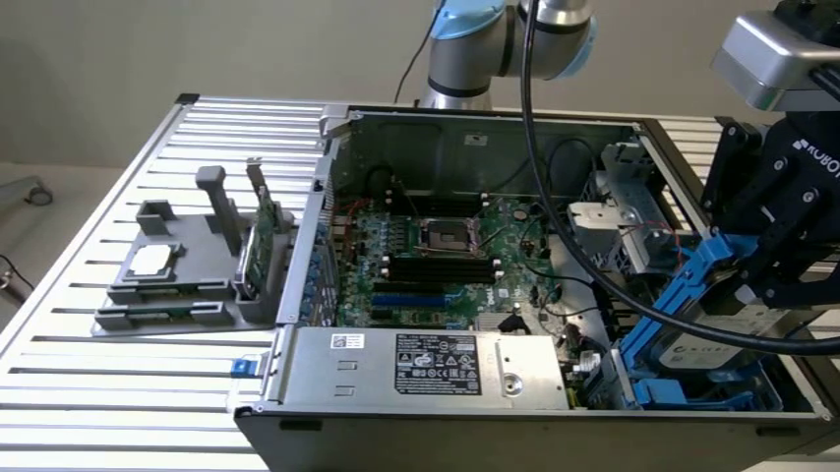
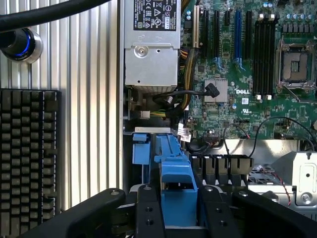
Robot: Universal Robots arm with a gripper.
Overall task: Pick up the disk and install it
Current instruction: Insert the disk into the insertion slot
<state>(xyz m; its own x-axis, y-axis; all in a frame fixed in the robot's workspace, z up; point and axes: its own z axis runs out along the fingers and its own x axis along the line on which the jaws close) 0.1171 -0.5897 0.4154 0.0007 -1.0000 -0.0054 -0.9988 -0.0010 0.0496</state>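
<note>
A slatted aluminium table (image 1: 132,374) carries an open desktop computer case (image 1: 486,138), with a plain beige wall (image 1: 197,49) behind it at twelve o'clock in the exterior view. The arm (image 1: 512,39) rises just behind the case at twelve o'clock.

At three to four o'clock the black gripper (image 1: 768,280) hangs over the case's corner, its claw clamped on the disk (image 1: 754,322). The disk is tilted, its label face showing and its blue carrier rails slanting down toward a blue-railed drive bay (image 1: 709,398) at five o'clock. A thick black cable (image 1: 591,265) crosses in front of it.

In the wrist view the two black fingers (image 2: 148,208) press either side of the blue carrier of the disk (image 2: 176,168), gripper (image 2: 179,213) closed on it, above the case's edge.

The motherboard (image 1: 434,256) fills the case floor at centre; the silver power supply (image 1: 420,364) sits at six o'clock. At nine o'clock a grey fixture (image 1: 171,285) stands on the slats, holding a flat silver square piece (image 1: 151,261) and an upright green circuit card (image 1: 267,221).

The wrist view also takes in the table (image 2: 89,99), a black keyboard (image 2: 27,158) lying on it, the power supply (image 2: 151,54) and the motherboard (image 2: 247,99).
</note>
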